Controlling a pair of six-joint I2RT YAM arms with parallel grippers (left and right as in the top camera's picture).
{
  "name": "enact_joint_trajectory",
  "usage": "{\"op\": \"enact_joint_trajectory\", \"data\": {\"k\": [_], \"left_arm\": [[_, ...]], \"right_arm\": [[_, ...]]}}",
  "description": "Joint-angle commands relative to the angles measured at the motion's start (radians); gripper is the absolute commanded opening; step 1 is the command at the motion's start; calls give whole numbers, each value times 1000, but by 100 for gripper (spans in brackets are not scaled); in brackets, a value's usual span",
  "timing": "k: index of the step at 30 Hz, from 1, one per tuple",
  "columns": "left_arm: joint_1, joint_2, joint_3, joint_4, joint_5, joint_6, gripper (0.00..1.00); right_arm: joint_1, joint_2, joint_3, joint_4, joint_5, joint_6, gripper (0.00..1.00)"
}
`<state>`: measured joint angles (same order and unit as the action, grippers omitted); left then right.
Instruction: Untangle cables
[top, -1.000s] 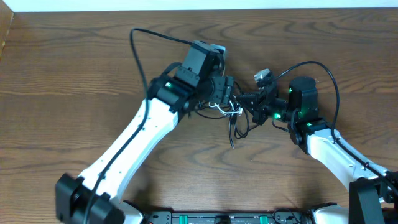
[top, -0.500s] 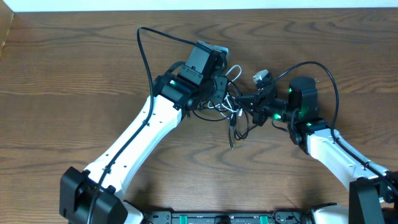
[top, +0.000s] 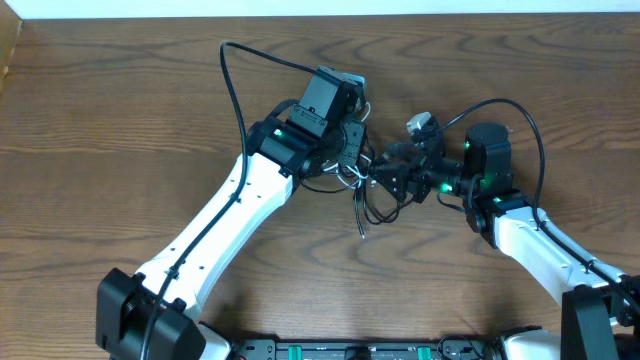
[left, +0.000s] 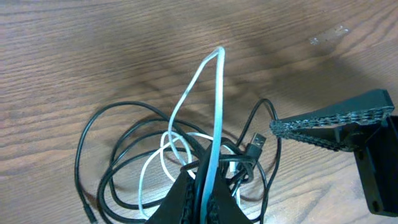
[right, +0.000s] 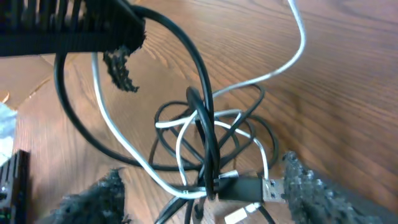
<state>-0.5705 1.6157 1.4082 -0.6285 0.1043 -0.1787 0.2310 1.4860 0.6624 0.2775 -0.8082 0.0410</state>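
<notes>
Two cords in one tangle (top: 366, 195) on a wooden table (top: 120, 100).
Overhead: left gripper (top: 352, 160) and right gripper (top: 386, 178) flank it. Left wrist: closed jaws pinch a white cord (left: 218, 106) loop. Right wrist: jaws wide apart, black cord (right: 208, 124) between, ungripped.

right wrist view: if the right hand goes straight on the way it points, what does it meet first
Probably the black plug in the tangle, just ahead of the open right hand; depth is unclear.
</notes>
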Motion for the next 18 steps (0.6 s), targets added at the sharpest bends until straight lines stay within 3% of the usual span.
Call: {"op": "enact_joint_trajectory", "data": {"k": [1, 6, 8, 14, 18], "left_arm": [[2, -3, -4, -2, -23, 6, 8], [2, -3, -4, -3, -22, 2, 8], [2, -3, -4, -9, -21, 2, 8], [2, -3, -4, -18, 1, 2, 8], [2, -3, -4, -17, 63, 2, 8]], "right_arm": [[-5, 6, 9, 0, -10, -6, 83], [-12, 6, 9, -29, 58, -5, 81], [-16, 6, 9, -56, 129, -5, 71], [-16, 6, 9, -72, 208, 15, 51], [-16, 6, 9, -80, 270, 60, 50]]}}
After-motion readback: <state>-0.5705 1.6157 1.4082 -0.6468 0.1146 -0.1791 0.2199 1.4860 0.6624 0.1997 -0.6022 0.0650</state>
